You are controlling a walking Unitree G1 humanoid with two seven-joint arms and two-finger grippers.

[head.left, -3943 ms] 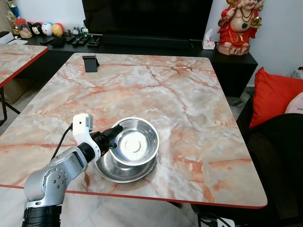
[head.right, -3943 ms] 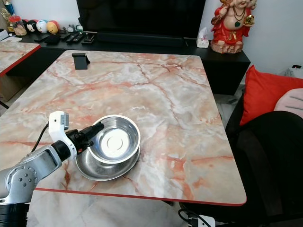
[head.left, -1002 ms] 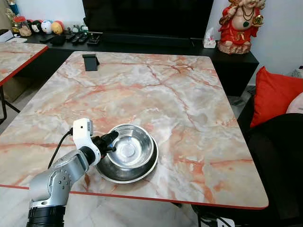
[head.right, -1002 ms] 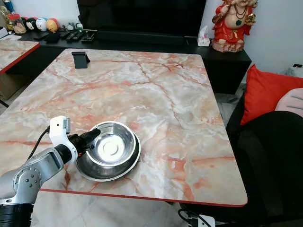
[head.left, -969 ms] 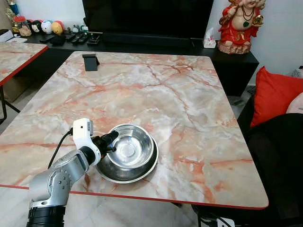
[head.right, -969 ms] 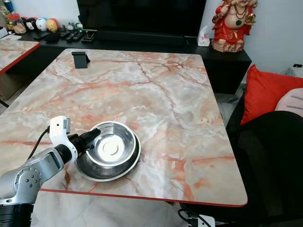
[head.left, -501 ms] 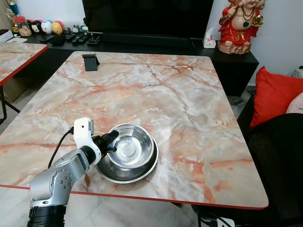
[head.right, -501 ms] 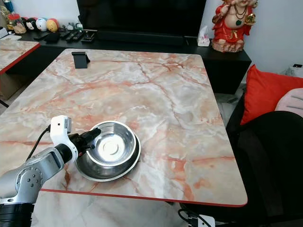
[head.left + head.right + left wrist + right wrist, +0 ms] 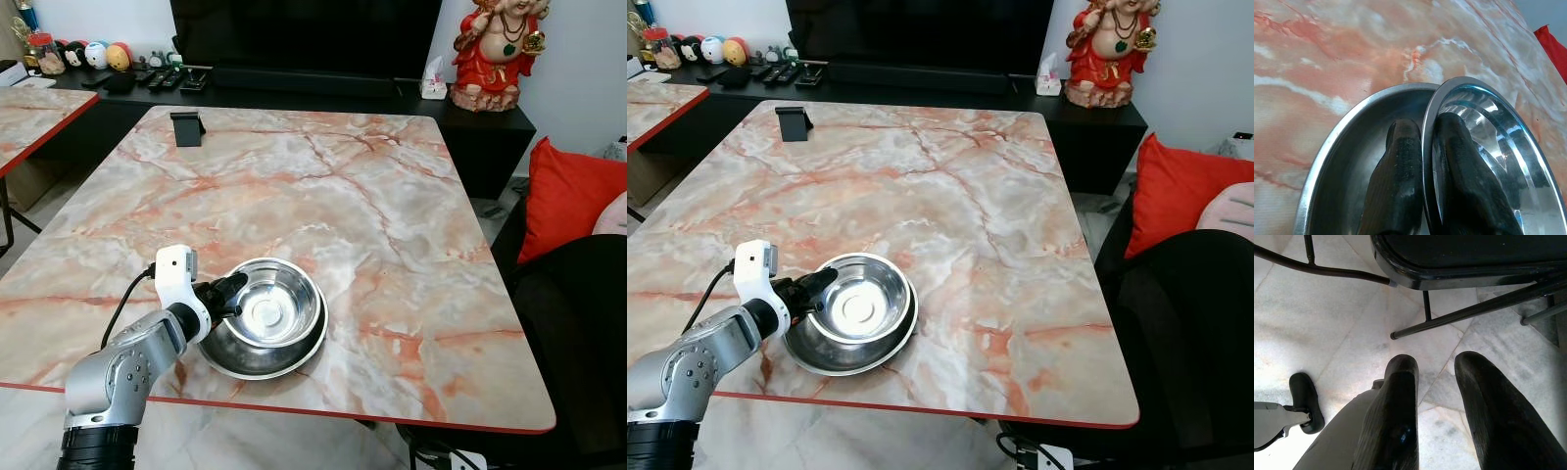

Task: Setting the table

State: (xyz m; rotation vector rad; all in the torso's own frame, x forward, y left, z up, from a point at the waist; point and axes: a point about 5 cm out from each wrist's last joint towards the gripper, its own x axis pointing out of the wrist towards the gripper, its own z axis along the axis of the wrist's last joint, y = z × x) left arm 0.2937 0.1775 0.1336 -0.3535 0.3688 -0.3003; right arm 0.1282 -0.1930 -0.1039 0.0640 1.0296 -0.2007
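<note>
Left arm [image 9: 122, 367] is chunky brushed silver with tiny screws at the joint, a white boxy wrist module, a thin black cable, and textured black fingers [image 9: 1400, 171].

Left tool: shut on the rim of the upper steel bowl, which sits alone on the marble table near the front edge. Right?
Not alone. The left tool pinches the upper steel bowl by its rim, but that bowl sits nested in a larger steel bowl on the marble table. The left wrist view shows both rims.
</note>
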